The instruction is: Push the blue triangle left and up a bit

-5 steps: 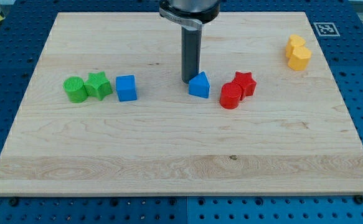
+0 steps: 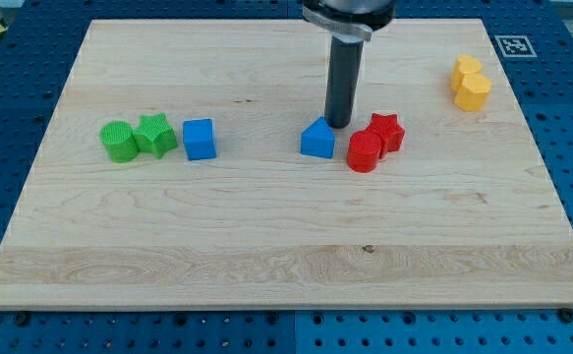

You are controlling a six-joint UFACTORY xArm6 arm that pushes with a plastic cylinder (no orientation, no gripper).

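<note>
Tip: my tip (image 2: 339, 126) is sitting just above-right of the blue triangle (image 2: 316, 139); as a bare rod tool, it is pinching nothing.
Right side: red cylinder (image 2: 364, 151) and red star (image 2: 386, 131) are crowding close.
Left side: blue cube (image 2: 200, 139), green star (image 2: 154, 134), green cylinder (image 2: 119, 141) are lining the path.
Corner: yellow blocks (image 2: 470, 83) are resting on the worktop (image 2: 266, 246).

My tip (image 2: 339, 126) rests on the wooden surface (image 2: 266, 246) just above and to the view's right of the blue triangle (image 2: 316, 139). Right of the triangle sit a red cylinder (image 2: 364, 152) and a red star (image 2: 386, 131), touching each other.
</note>
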